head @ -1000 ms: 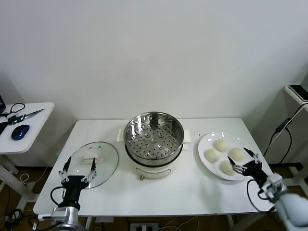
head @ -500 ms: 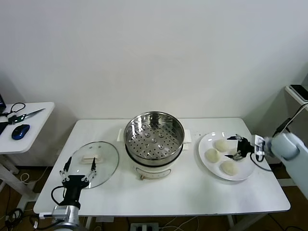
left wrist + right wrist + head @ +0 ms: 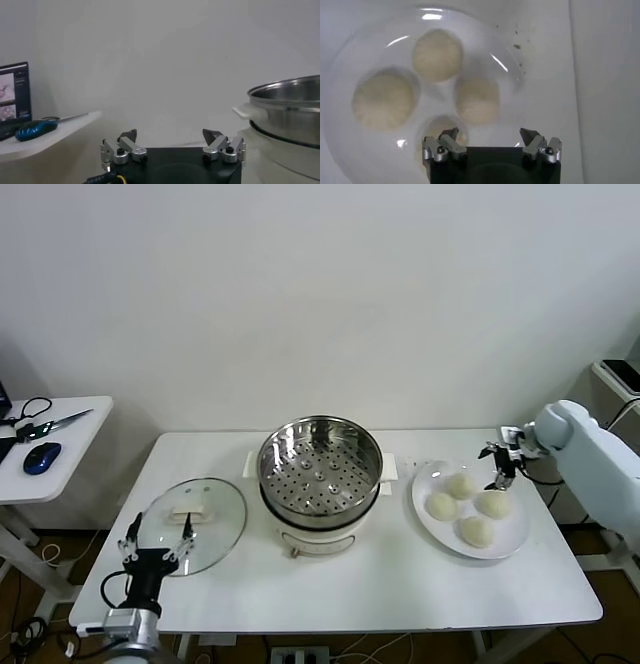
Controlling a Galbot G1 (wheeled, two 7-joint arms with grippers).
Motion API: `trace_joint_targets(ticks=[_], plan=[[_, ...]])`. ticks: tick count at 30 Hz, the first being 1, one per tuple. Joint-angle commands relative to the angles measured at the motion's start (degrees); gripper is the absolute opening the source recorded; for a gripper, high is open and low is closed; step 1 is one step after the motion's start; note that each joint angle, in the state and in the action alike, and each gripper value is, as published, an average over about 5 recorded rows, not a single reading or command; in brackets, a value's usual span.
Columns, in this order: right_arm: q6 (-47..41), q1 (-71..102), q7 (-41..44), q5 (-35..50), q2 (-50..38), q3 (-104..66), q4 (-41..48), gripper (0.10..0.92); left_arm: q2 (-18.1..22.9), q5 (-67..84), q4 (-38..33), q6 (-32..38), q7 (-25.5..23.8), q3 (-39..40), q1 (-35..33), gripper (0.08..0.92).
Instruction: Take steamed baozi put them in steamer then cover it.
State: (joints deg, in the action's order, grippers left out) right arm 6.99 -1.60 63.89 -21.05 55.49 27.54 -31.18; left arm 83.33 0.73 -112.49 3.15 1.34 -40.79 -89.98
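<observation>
Several cream-white baozi (image 3: 461,485) lie on a white plate (image 3: 424,481) at the table's right. My right gripper (image 3: 497,465) hovers open above the plate's far right edge, holding nothing. The right wrist view looks straight down on the baozi (image 3: 438,54) and the plate (image 3: 350,60), with that gripper (image 3: 489,133) over the plate's rim. The steel steamer (image 3: 320,472) stands empty at the table's middle. The glass cover (image 3: 190,522) lies flat to its left. My left gripper (image 3: 155,541) stands open at the cover's near edge, pointing forward; it (image 3: 170,134) sees the steamer (image 3: 290,107) off to one side.
A small side table (image 3: 60,446) to the left carries a blue mouse (image 3: 41,457) and scissors (image 3: 45,425). Another stand (image 3: 615,374) sits at the far right. The white wall is close behind the table.
My right arm has swung from the plate's near right corner down and over to its far right edge. The left gripper has drawn back slightly toward the table's front.
</observation>
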Motion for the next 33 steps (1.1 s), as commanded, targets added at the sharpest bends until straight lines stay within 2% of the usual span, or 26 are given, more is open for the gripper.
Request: trace_joint_targets(ticks=[1, 19, 26, 33], plan=[[1.8, -3.9, 2.0, -6.3, 9.7, 1.4, 12.5, 0.823, -0.4, 0.7, 0.9, -0.5, 0.3, -0.1, 0.6, 0.823], [3.4, -1.9, -0.5, -15.1, 13.2, -6.4, 17.2, 0.822, -0.7, 0.8, 1.6, -0.7, 0.6, -0.1, 1.1, 0.823], [3.6, -1.8, -0.7, -16.0, 13.7, -7.7, 17.8, 0.734, -0.6, 0.7, 1.3, -0.6, 0.6, -0.1, 0.9, 0.823], [4.3, -2.6, -0.3, -15.9, 13.3, -8.2, 17.4, 0.706, -0.7, 0.7, 1.0, -0.6, 0.6, -0.1, 0.7, 0.823]])
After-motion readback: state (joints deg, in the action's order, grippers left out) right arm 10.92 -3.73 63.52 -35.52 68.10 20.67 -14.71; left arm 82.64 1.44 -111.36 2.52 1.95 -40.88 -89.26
